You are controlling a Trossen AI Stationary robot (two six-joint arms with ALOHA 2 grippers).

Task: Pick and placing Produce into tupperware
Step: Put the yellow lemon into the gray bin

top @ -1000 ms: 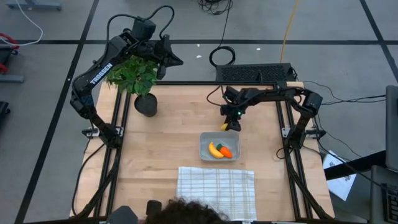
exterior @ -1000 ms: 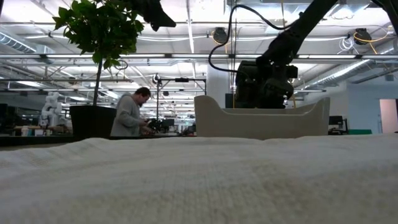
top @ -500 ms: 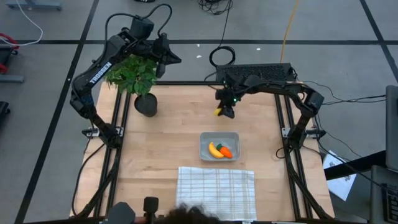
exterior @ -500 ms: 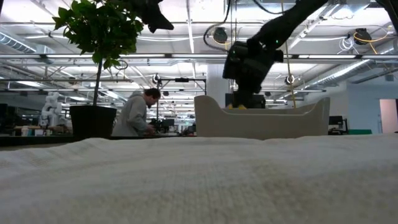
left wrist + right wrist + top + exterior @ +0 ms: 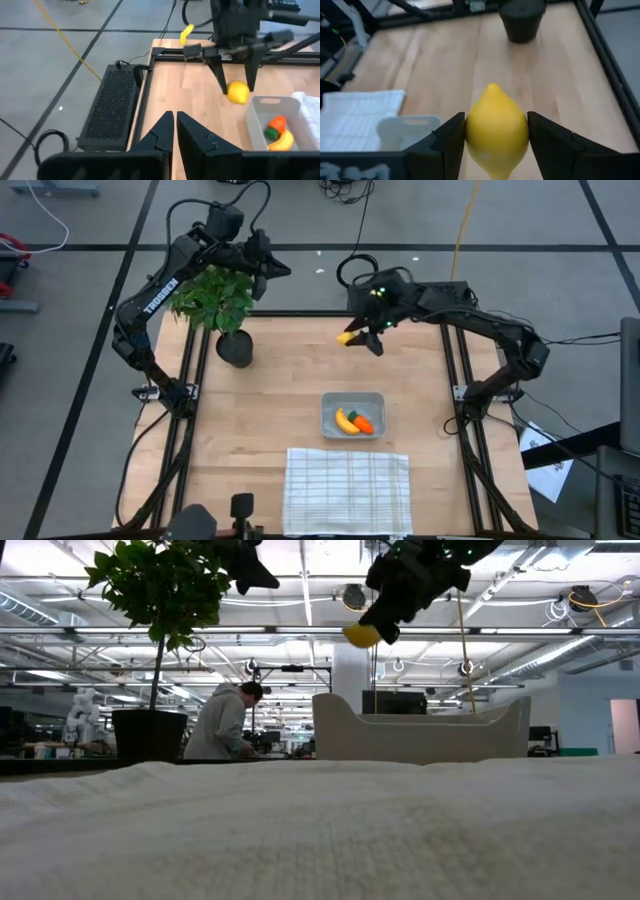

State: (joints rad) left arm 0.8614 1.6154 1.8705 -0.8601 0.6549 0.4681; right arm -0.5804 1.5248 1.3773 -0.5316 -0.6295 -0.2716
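My right gripper is raised above the far middle of the table, shut on the small yellow lemon, which also shows high in the low view. Nearer to me, the translucent tupperware sits flat on the wood with the yellow banana and the orange carrot lying inside. My left gripper waits high over the far left corner by the plant, its fingers shut. My right gripper pinches the lemon across its middle, one finger on each side. The fingers point slantwise to the left, more sideways than down, as the left wrist view shows. The lemon is lifted well clear of the table, one pointed end facing away from the wrist.
A leafy potted plant in a dark pot stands at the far left. A white checked cloth lies at the near edge. A black box sits beyond the far edge. A person stands in the room behind.
My right gripper has risen from table height beside the tupperware's far side and moved toward the far edge and slightly left, carrying the lemon up clear of the table.
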